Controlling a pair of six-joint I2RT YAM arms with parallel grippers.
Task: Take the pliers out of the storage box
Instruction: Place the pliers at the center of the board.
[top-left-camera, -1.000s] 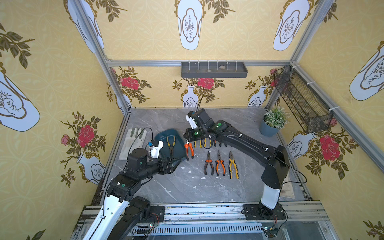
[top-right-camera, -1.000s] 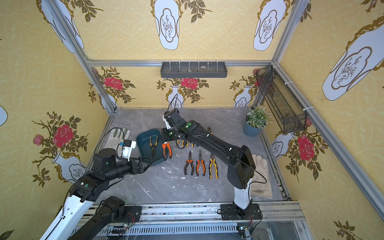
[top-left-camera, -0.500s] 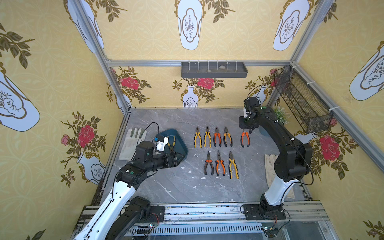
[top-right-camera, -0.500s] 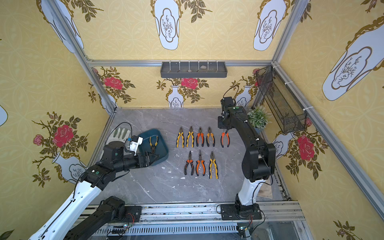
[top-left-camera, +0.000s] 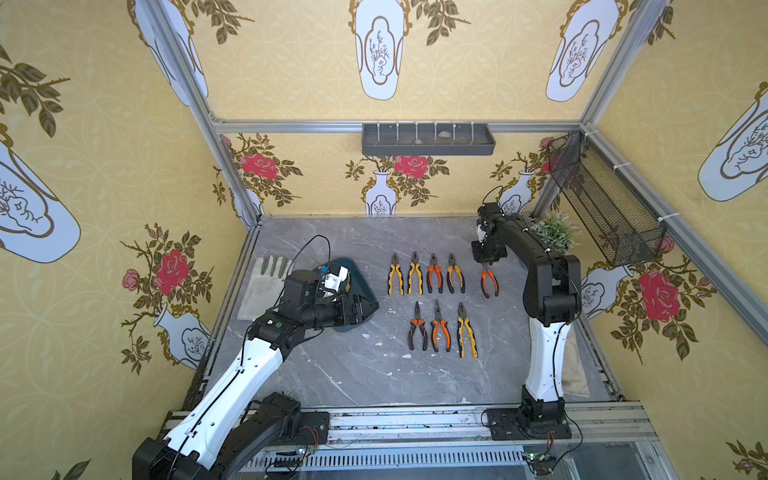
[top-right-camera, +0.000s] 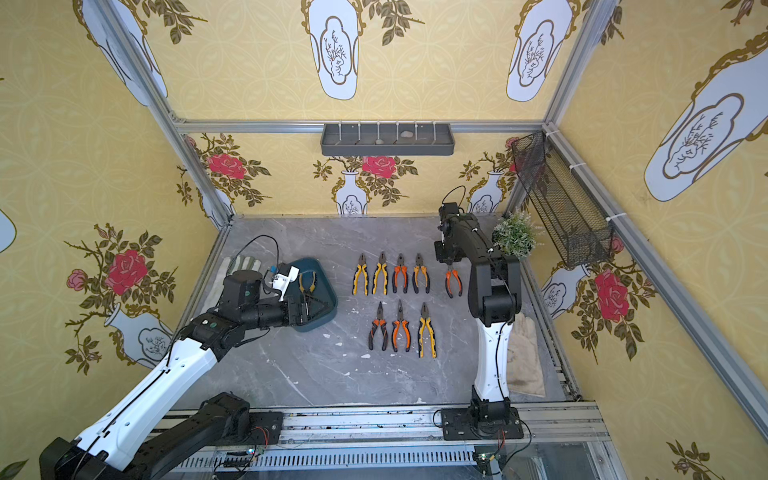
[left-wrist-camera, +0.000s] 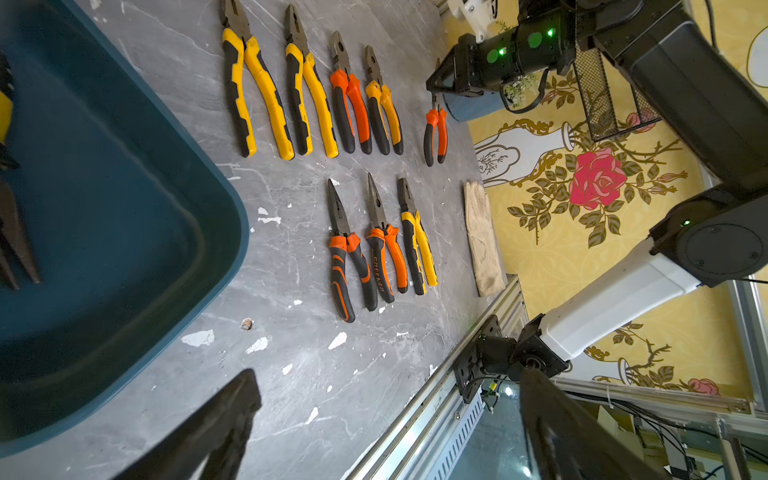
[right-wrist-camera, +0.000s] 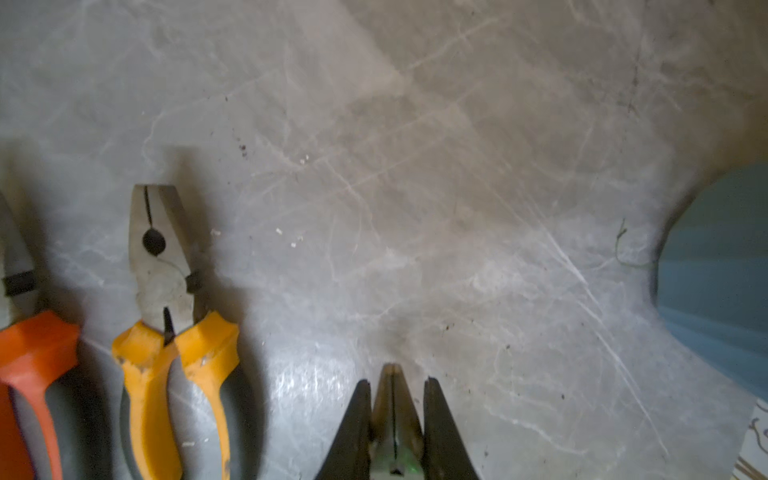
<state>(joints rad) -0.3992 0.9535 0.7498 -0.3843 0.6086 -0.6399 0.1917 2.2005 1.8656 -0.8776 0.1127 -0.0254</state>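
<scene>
Nearest, three pliers (top-left-camera: 435, 330) lie in a row on the table (top-left-camera: 353, 374). To their left, the left pincer (top-left-camera: 368, 309) hangs spread wide and empty over the near end of the box (top-right-camera: 324, 286), where one yellow-handled pair (top-right-camera: 306, 282) lies. Beyond, four pliers (top-left-camera: 413, 276) form the far row. At its right end the right pincer (right-wrist-camera: 395, 382) is clamped on the nose of a small orange-handled pair (top-left-camera: 489, 282); whether it rests on the table is unclear. Placing seems in hand: next, release there, then the left drops onto the boxed pair. Nine pliers, one box.
</scene>
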